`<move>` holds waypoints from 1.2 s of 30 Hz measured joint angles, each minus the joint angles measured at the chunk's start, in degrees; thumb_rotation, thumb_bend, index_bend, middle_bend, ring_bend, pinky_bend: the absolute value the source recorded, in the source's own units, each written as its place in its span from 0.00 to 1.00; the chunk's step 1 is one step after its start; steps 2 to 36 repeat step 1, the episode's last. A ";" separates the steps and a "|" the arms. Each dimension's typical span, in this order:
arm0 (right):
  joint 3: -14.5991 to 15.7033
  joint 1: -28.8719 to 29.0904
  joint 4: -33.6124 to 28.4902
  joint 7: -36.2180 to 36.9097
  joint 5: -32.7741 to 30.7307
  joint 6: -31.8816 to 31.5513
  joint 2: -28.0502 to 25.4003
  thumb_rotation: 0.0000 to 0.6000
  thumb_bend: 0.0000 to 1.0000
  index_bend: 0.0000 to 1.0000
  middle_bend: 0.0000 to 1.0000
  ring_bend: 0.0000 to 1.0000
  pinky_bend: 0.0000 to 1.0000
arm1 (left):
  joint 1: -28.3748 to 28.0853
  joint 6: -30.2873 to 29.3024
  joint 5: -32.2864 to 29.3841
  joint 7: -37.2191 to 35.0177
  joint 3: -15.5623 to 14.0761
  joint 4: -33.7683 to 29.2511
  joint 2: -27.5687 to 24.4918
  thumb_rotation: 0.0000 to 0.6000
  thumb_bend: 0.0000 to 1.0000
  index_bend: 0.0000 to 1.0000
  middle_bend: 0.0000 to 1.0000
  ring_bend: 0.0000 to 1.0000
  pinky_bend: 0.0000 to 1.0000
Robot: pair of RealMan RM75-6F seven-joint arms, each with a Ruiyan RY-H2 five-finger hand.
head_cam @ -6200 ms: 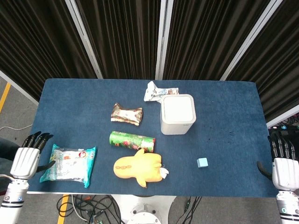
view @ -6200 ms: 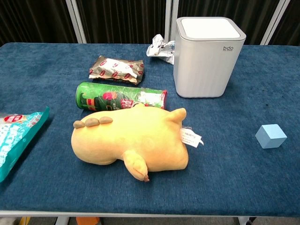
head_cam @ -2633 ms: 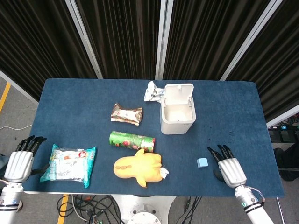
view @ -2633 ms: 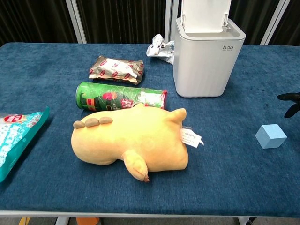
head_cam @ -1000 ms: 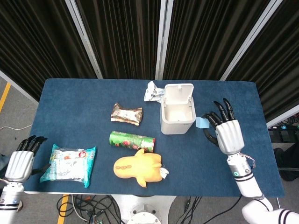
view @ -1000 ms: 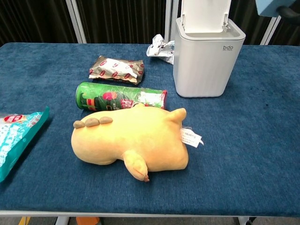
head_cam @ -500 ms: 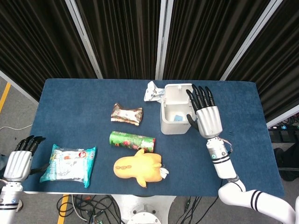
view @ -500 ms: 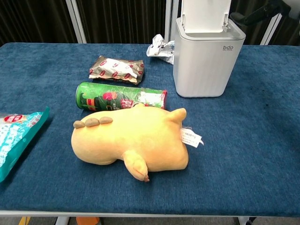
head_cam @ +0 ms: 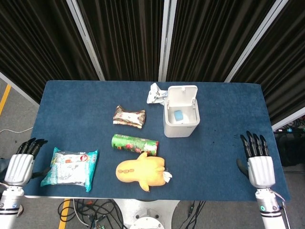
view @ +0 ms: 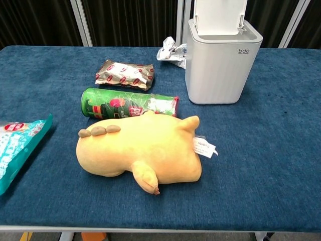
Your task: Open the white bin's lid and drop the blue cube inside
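The white bin [head_cam: 181,125] [view: 223,65] stands at the back middle of the table, its lid [head_cam: 181,92] [view: 220,16] tipped up and back. In the head view the blue cube [head_cam: 178,115] lies inside the bin. My right hand [head_cam: 259,164] hovers open at the table's front right edge, far from the bin, fingers straight and apart. At the front left, off the table's corner, my left hand [head_cam: 21,164] is open and holds nothing. Neither hand shows in the chest view.
A yellow plush toy [head_cam: 141,170] [view: 140,148] lies near the front edge, a green can [head_cam: 134,143] [view: 129,105] behind it. A silver snack packet [head_cam: 128,116] and a crumpled wrapper [head_cam: 157,94] lie further back. A teal bag [head_cam: 70,166] sits at front left.
My right hand has pulled back from above the bin to the front right edge. The cube stays inside the bin. The left hand has not moved.
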State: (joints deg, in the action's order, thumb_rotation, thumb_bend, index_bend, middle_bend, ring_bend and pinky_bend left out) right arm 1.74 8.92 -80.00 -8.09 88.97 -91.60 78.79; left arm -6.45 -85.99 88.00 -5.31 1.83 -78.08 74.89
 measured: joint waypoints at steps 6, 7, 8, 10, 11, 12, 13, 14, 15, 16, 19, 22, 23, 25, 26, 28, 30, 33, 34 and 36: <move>0.61 -1.28 1.13 1.15 -0.94 0.08 -0.15 1.00 0.16 0.00 0.00 0.00 0.00 | -0.03 -0.02 0.04 0.31 0.01 -0.32 -0.10 1.00 0.04 0.19 0.17 0.09 0.16; 0.61 -1.28 1.13 1.15 -0.94 0.08 -0.15 1.00 0.16 0.00 0.00 0.00 0.00 | -0.03 -0.02 0.04 0.31 0.01 -0.32 -0.10 1.00 0.04 0.19 0.17 0.09 0.16; 0.61 -1.28 1.13 1.15 -0.94 0.08 -0.15 1.00 0.16 0.00 0.00 0.00 0.00 | -0.03 -0.02 0.04 0.31 0.01 -0.32 -0.10 1.00 0.04 0.19 0.17 0.09 0.16; 0.61 -1.28 1.13 1.15 -0.94 0.08 -0.15 1.00 0.16 0.00 0.00 0.00 0.00 | -0.03 -0.02 0.04 0.31 0.01 -0.32 -0.10 1.00 0.04 0.19 0.17 0.09 0.16; 0.61 -1.28 1.13 1.15 -0.94 0.08 -0.15 1.00 0.16 0.00 0.00 0.00 0.00 | -0.03 -0.02 0.04 0.31 0.01 -0.32 -0.10 1.00 0.04 0.19 0.17 0.09 0.16; 0.61 -1.28 1.13 1.15 -0.94 0.08 -0.15 1.00 0.16 0.00 0.00 0.00 0.00 | -0.03 -0.02 0.04 0.31 0.01 -0.32 -0.10 1.00 0.04 0.19 0.17 0.09 0.16; 0.61 -1.28 1.13 1.15 -0.94 0.08 -0.15 1.00 0.16 0.00 0.00 0.00 0.00 | -0.03 -0.02 0.04 0.31 0.01 -0.32 -0.10 1.00 0.04 0.19 0.17 0.09 0.16; 0.61 -1.28 1.13 1.15 -0.94 0.08 -0.15 1.00 0.16 0.00 0.00 0.00 0.00 | -0.03 -0.02 0.04 0.31 0.01 -0.32 -0.10 1.00 0.04 0.19 0.17 0.09 0.16; 0.61 -1.28 1.13 1.15 -0.94 0.08 -0.15 1.00 0.16 0.00 0.00 0.00 0.00 | -0.03 -0.02 0.04 0.31 0.01 -0.32 -0.10 1.00 0.04 0.19 0.17 0.09 0.16; 0.61 -1.28 1.13 1.15 -0.94 0.08 -0.15 1.00 0.16 0.00 0.00 0.00 0.00 | -0.03 -0.02 0.04 0.31 0.01 -0.32 -0.10 1.00 0.04 0.19 0.17 0.09 0.16; 0.61 -1.28 1.13 1.15 -0.94 0.08 -0.15 1.00 0.16 0.00 0.00 0.00 0.00 | -0.03 -0.02 0.04 0.31 0.01 -0.32 -0.10 1.00 0.04 0.19 0.17 0.09 0.16; 0.61 -1.28 1.13 1.15 -0.94 0.08 -0.15 1.00 0.16 0.00 0.00 0.00 0.00 | -0.03 -0.02 0.04 0.31 0.01 -0.32 -0.10 1.00 0.04 0.19 0.17 0.09 0.16; 0.61 -1.28 1.13 1.15 -0.94 0.08 -0.15 1.00 0.16 0.00 0.00 0.00 0.00 | -0.03 -0.02 0.04 0.31 0.01 -0.32 -0.10 1.00 0.04 0.19 0.17 0.09 0.16; 0.61 -1.28 1.13 1.15 -0.94 0.08 -0.15 1.00 0.16 0.00 0.00 0.00 0.00 | -0.03 -0.02 0.04 0.31 0.01 -0.32 -0.10 1.00 0.04 0.19 0.17 0.09 0.16; 0.61 -1.28 1.13 1.15 -0.94 0.08 -0.15 1.00 0.16 0.00 0.00 0.00 0.00 | -0.03 -0.02 0.04 0.31 0.01 -0.32 -0.10 1.00 0.04 0.19 0.17 0.09 0.16; 0.61 -1.28 1.13 1.15 -0.94 0.08 -0.15 1.00 0.16 0.00 0.00 0.00 0.00 | -0.03 -0.02 0.04 0.31 0.01 -0.32 -0.10 1.00 0.04 0.19 0.17 0.09 0.16; 0.61 -1.28 1.13 1.15 -0.94 0.08 -0.15 1.00 0.16 0.00 0.00 0.00 0.00 | -0.03 -0.02 0.04 0.31 0.01 -0.32 -0.10 1.00 0.04 0.19 0.17 0.09 0.16; 0.61 -1.28 1.13 1.15 -0.94 0.08 -0.15 1.00 0.16 0.00 0.00 0.00 0.00 | -0.03 -0.02 0.04 0.31 0.01 -0.32 -0.10 1.00 0.04 0.19 0.17 0.09 0.16; 0.61 -1.28 1.13 1.15 -0.94 0.08 -0.15 1.00 0.16 0.00 0.00 0.00 0.00 | -0.03 -0.02 0.04 0.31 0.01 -0.32 -0.10 1.00 0.04 0.19 0.17 0.09 0.16; 0.61 -1.28 1.13 1.15 -0.94 0.08 -0.15 1.00 0.16 0.00 0.00 0.00 0.00 | -0.03 -0.02 0.04 0.31 0.01 -0.32 -0.10 1.00 0.04 0.19 0.17 0.09 0.16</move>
